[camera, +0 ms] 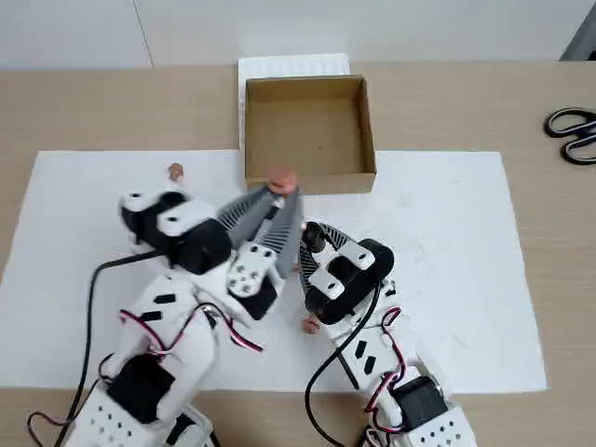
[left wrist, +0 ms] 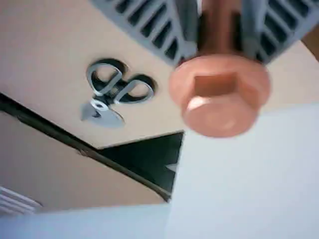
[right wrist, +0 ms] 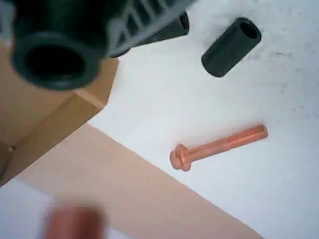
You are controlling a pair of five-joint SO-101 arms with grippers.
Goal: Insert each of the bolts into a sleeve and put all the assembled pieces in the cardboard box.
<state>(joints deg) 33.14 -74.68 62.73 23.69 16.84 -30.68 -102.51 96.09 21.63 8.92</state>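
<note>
My left gripper (camera: 277, 196) is shut on a copper bolt (camera: 280, 178), held just in front of the cardboard box's (camera: 363, 121) near wall. The bolt's head (left wrist: 219, 94) sticks out from between the grey fingers (left wrist: 149, 25). My right gripper (camera: 312, 240) sits close beside it, shut on a black sleeve (right wrist: 55, 52) whose open end faces the camera. On the white sheet lie a second black sleeve (right wrist: 232, 46) and a loose copper bolt (right wrist: 217, 147). One bolt (camera: 175, 170) lies left of the box, and a copper piece (camera: 310, 325) shows under the right arm.
A white sheet (camera: 456, 261) covers the table's middle. Black scissors (camera: 573, 133) lie at the far right edge of the table and also appear as scissors (left wrist: 117, 89) in the left wrist view. The box's corner (right wrist: 55, 129) is close to the held sleeve.
</note>
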